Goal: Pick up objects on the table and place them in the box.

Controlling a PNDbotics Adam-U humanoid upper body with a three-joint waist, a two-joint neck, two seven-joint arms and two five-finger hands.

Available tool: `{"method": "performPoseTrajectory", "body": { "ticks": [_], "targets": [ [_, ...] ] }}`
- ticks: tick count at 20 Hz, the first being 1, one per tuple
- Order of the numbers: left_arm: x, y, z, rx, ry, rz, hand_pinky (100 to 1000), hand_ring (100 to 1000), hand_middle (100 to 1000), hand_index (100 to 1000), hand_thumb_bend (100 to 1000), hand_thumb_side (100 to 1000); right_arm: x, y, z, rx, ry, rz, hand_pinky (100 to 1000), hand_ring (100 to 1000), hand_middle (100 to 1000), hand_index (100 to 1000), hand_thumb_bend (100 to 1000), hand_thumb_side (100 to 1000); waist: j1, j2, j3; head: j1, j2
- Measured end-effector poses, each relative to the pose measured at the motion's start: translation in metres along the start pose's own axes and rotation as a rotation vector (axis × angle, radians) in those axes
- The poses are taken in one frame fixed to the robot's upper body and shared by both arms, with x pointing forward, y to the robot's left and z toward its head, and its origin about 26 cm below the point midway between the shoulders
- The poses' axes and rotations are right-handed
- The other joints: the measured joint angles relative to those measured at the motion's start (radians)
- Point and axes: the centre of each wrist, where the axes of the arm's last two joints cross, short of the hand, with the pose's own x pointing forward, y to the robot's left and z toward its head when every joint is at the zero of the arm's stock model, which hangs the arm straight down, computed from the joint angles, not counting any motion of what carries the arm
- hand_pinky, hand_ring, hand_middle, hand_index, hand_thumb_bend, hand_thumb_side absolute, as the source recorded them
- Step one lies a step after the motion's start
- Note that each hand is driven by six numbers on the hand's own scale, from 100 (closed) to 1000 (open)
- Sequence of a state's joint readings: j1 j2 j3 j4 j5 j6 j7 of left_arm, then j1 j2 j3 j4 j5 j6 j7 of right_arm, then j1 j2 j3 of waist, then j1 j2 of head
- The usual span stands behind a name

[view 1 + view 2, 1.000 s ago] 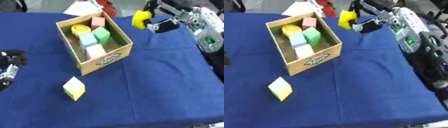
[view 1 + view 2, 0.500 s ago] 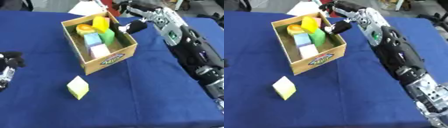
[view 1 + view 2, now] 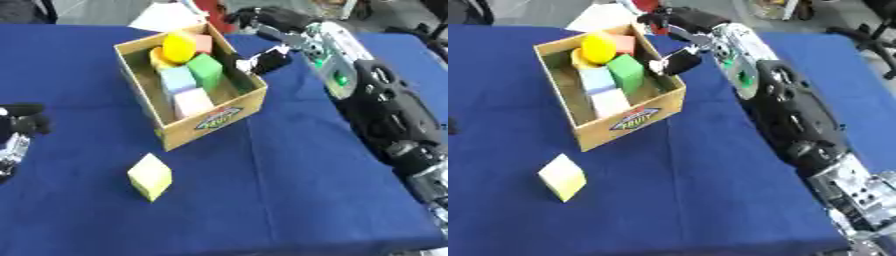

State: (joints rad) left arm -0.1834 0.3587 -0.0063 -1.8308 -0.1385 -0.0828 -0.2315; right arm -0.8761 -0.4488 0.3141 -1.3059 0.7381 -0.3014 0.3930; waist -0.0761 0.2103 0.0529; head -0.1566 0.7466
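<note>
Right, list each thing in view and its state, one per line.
box: open-topped, upright on the table.
yellow piece: in the box, atop the other blocks.
green block: in the box.
yellow block: on the table, outside the box.
right hand: beside the box's rim, empty.
left hand: idle at the left edge.

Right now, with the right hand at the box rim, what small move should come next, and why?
Probably lift the right hand back off the box. It holds nothing that I can see, and the yellow piece already lies inside on the other blocks. One pale yellow block is left on the table, nearer the idle left hand.
</note>
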Motion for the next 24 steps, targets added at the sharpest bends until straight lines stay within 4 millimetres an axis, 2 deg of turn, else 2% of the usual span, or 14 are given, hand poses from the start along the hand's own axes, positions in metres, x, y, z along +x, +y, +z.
{"method": "performPoseTrajectory", "body": {
  "ticks": [3, 7, 11, 15, 20, 24],
  "targets": [
    [0.000, 0.002, 0.001, 0.016, 0.005, -0.001, 740, 624, 596, 777, 100, 670, 0.023, -0.009, 0.009, 0.031, -0.129, 0.000, 809, 847, 888, 972, 123, 488, 0.000, 0.000, -0.011, 0.005, 0.001],
    [0.000, 0.004, 0.001, 0.046, 0.011, -0.003, 739, 624, 596, 775, 100, 660, 0.061, -0.016, 0.007, 0.136, -0.310, 0.013, 829, 876, 915, 980, 127, 469, 0.000, 0.000, -0.008, 0.005, 0.001],
    [0.000, 0.004, 0.000, 0.060, 0.014, 0.000, 739, 623, 594, 775, 100, 663, 0.094, -0.011, -0.006, 0.249, -0.450, 0.042, 846, 897, 941, 989, 140, 448, 0.000, 0.000, 0.008, 0.003, 0.001],
    [0.000, 0.003, 0.000, 0.063, 0.011, 0.005, 739, 622, 594, 775, 100, 664, 0.122, -0.007, -0.024, 0.292, -0.549, 0.071, 876, 927, 976, 1000, 181, 413, 0.000, 0.000, 0.023, -0.005, 0.001],
    [0.002, 0.004, -0.003, 0.058, 0.001, 0.009, 739, 621, 593, 776, 100, 667, 0.148, -0.004, -0.041, 0.300, -0.608, 0.084, 916, 967, 1000, 1000, 232, 370, 0.000, 0.000, 0.042, -0.015, 0.000],
    [0.003, 0.003, -0.005, 0.047, -0.008, 0.009, 739, 621, 593, 776, 100, 669, 0.159, 0.013, -0.051, 0.341, -0.625, 0.097, 925, 977, 1000, 1000, 244, 378, 0.000, 0.000, 0.056, -0.022, -0.001]
  ]
}}
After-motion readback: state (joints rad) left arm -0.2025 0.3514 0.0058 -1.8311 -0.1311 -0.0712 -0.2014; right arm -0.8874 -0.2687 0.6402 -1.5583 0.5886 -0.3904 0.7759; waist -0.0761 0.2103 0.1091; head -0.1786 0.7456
